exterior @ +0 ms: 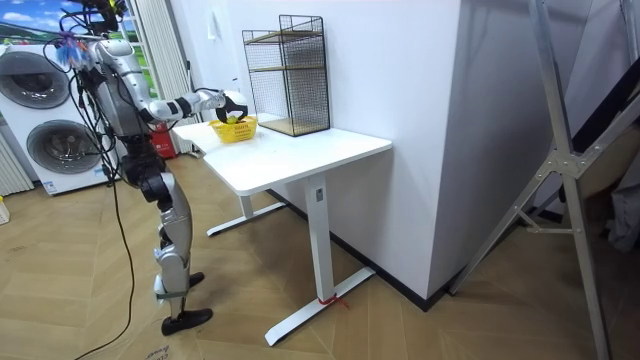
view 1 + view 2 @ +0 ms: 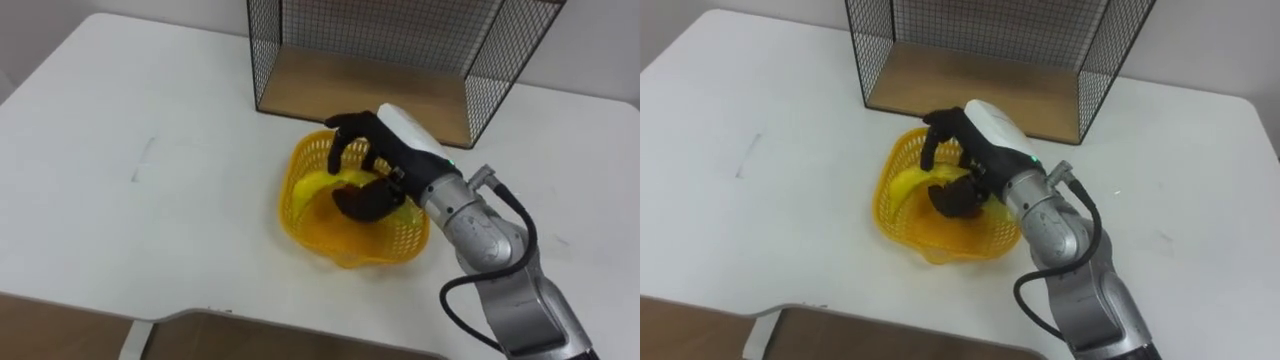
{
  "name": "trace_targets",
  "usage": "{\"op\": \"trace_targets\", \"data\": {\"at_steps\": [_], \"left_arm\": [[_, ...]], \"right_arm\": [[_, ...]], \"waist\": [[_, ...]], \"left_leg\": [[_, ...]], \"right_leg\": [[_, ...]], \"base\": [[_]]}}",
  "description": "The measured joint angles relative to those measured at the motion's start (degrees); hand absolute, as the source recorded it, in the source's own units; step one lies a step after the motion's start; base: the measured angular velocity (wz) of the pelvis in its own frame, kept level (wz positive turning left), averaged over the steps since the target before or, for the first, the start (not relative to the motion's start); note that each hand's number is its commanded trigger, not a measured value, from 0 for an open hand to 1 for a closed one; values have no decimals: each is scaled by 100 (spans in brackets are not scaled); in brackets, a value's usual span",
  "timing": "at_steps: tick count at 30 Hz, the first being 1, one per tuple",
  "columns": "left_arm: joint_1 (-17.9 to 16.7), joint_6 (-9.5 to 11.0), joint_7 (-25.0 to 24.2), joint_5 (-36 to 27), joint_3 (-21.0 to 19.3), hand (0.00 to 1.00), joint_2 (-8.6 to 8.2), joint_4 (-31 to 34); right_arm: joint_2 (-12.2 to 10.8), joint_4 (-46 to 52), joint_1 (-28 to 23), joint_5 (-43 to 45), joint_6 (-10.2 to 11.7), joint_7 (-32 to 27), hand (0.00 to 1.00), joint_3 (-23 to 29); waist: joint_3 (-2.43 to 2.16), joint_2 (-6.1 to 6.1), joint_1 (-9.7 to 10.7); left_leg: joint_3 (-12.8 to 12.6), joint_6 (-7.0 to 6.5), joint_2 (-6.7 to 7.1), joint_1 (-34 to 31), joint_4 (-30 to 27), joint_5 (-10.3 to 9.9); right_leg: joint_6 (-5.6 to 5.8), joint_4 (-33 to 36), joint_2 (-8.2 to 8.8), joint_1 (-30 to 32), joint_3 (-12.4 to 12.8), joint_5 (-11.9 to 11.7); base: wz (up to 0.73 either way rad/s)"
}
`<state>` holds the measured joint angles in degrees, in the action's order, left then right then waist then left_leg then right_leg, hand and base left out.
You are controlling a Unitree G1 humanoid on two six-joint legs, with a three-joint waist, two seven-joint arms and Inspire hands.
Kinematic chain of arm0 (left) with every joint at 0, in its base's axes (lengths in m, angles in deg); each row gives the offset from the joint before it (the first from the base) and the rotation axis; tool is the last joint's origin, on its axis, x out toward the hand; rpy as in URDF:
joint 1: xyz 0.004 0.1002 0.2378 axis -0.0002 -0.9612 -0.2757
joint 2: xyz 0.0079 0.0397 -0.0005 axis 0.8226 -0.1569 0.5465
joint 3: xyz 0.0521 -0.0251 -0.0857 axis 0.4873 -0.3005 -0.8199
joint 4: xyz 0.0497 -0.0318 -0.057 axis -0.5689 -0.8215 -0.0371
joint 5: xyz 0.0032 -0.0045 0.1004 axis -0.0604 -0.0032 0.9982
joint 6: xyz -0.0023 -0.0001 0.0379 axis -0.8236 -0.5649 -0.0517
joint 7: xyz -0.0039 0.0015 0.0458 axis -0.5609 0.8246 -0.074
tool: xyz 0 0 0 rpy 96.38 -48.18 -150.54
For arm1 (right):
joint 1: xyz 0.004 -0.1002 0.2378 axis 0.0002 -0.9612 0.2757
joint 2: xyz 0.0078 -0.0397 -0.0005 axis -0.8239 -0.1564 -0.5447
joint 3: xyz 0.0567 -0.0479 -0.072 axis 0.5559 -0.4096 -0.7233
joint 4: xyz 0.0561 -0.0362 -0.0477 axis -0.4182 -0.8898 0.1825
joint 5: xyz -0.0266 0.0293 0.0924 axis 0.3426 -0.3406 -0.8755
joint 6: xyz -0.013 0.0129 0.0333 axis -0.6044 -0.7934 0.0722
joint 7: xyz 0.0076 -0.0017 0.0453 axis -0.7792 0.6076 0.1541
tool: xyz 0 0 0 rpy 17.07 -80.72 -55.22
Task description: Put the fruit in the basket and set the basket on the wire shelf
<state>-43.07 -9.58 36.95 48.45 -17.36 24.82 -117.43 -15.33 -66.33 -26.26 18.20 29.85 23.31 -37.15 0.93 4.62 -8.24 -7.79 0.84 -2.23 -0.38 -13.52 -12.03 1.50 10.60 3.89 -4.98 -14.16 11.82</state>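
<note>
Right now the right hand (image 2: 388,150) reaches down into the yellow basket (image 2: 300,218), its dark fingers (image 2: 345,135) curled over a yellow fruit (image 2: 318,186) lying inside, though I cannot tell whether they grip the fruit or nothing. That basket stands on the white table (image 2: 150,200), just in front of the open wire shelf (image 2: 360,90) and not on it. Seen from the room view, the robot stands upright at the table's end, arm stretched out to the basket.
</note>
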Motion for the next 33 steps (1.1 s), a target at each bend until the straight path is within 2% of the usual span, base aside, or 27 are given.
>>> {"op": "trace_targets", "data": {"at_steps": [19, 24, 27, 30, 33], "left_arm": [[-8, -4, 18, -79, -10, 0, -3, -15], [-69, -2, 11, -109, -129, 0, -3, -15], [-144, -2, 0, -118, -255, 0, -6, -13], [-214, 8, -18, -126, -428, 0, -11, -8], [-367, 21, -1, -395, -470, 0, -8, -9]], "right_arm": [[-49, -101, -4, -114, -3, 3, 0, 9], [-40, -96, -3, -465, 6, -59, 0, 96], [-37, -91, -3, -507, 13, -78, 0, 252], [-4, -32, -3, -759, 13, -136, 0, 564], [93, 39, -10, -1275, 15, -398, 0, 761]], "waist": [[-14, -33, 61], [-47, -87, 111], [-76, -137, 159], [-82, -145, 199], [-89, -134, 278]], "left_leg": [[15, 0, -3, -19, -87, 0], [15, 0, -3, 37, -91, 0], [3, 0, -3, 97, -75, 0], [-6, -1, -4, 107, -78, 0], [0, -2, -4, 109, -42, -1]], "right_leg": [[0, 10, 2, -27, -12, 0], [0, 6, 6, -82, -29, 0], [0, 12, 9, -131, -23, 0], [0, 13, 7, -152, -17, 0], [0, 12, 7, -177, -25, 0]], "base": [[0], [0], [0], [0], [0]]}}
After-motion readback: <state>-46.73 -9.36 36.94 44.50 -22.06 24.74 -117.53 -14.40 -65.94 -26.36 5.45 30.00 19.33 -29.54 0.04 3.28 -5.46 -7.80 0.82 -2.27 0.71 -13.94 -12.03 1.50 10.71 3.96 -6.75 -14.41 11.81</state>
